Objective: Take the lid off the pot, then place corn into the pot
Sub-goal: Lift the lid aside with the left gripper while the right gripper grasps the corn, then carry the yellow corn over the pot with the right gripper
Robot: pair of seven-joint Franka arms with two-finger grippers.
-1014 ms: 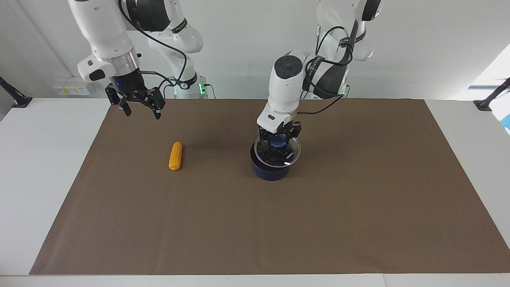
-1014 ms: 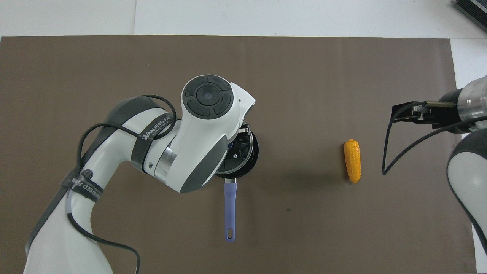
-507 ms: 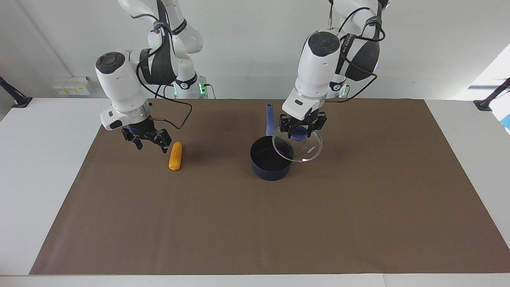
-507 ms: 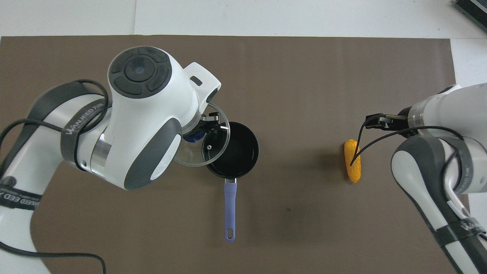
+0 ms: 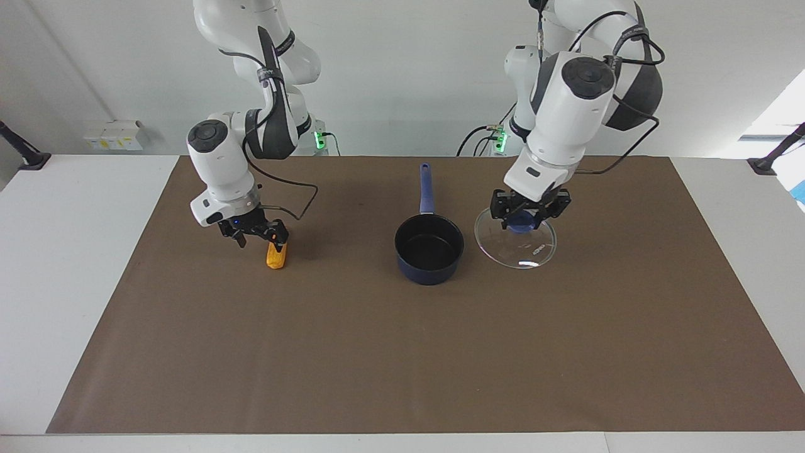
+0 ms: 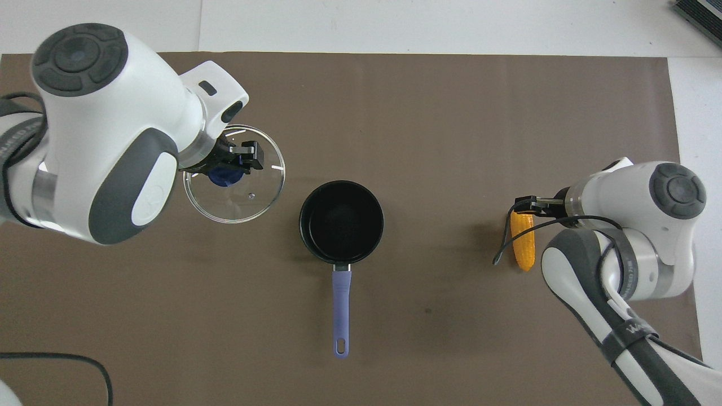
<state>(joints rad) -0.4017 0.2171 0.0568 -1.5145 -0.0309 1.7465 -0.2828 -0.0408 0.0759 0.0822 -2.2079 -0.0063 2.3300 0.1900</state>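
Note:
The pot (image 5: 429, 246) stands uncovered mid-mat, its black inside bare and its blue handle (image 5: 426, 189) pointing toward the robots; it also shows in the overhead view (image 6: 341, 221). My left gripper (image 5: 527, 219) is shut on the blue knob of the lid (image 5: 517, 246) and holds it high over the mat beside the pot, toward the left arm's end; the lid also shows in the overhead view (image 6: 248, 197). The corn (image 5: 275, 258) lies toward the right arm's end. My right gripper (image 5: 261, 238) is open, down over the corn, hiding part of it.
A brown mat (image 5: 402, 352) covers most of the white table. The pot's handle (image 6: 340, 310) stretches toward the robots. Bare mat lies between pot and corn (image 6: 523, 248).
My left gripper lifted the lid off the pot and carried it sideways toward the left arm's end, raising it. My right gripper came down from high up onto the corn.

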